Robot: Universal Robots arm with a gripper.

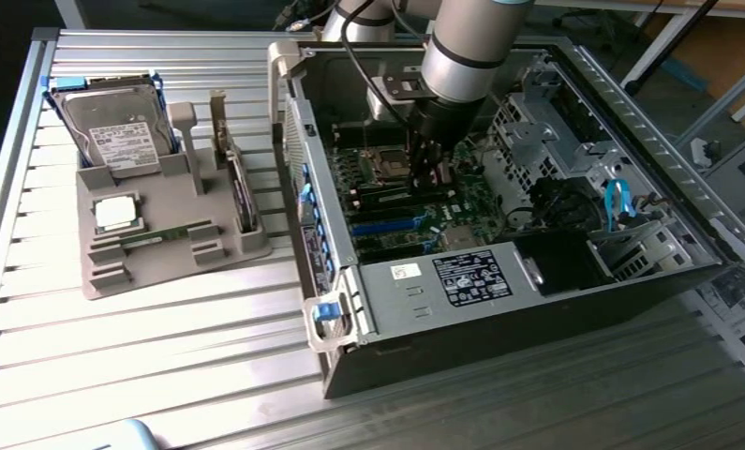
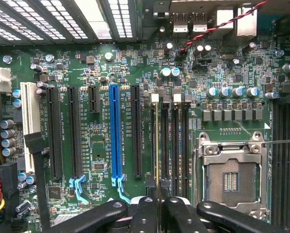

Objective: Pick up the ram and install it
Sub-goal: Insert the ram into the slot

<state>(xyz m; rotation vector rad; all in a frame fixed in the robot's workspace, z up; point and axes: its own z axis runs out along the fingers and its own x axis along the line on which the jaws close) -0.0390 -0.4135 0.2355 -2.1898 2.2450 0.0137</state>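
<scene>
Lettering in white runs along the long slots of the green motherboard point(image 2: 101, 73), beside the one bright blue slot point(image 2: 115, 131) and the black ones flanking it, but it is too fine to read. In the exterior view a black sticker with white print point(image 1: 472, 278) sits on the power supply of the open grey metal computer case point(image 1: 397, 314), and a white label covers the silver hard drive point(image 1: 112, 131) standing in the grey plastic parts tray point(image 1: 172, 202); neither can be made out. The grey-and-silver robot arm point(image 1: 472, 47) drops almost straight down from the top of the exterior view into the case, its wrist pointing at the board near the empty silver CPU socket point(image 2: 231, 167). The black gripper point(image 2: 159, 211) is clamped on the ram point(image 2: 157, 141), a long thin circuit-board stick seen edge-on, pinched between the two inner fingers point(image 2: 144, 216). The ram lies in line with a black memory slot just beside the socket, its far end at a white latch point(image 2: 155, 97); whether it is fully seated cannot be told. The tray rests on the slatted metal table point(image 1: 159, 356) at the exterior view's left, holding a square silver CPU chip point(image 1: 116, 213) and an upright expansion card point(image 1: 238, 183).
</scene>
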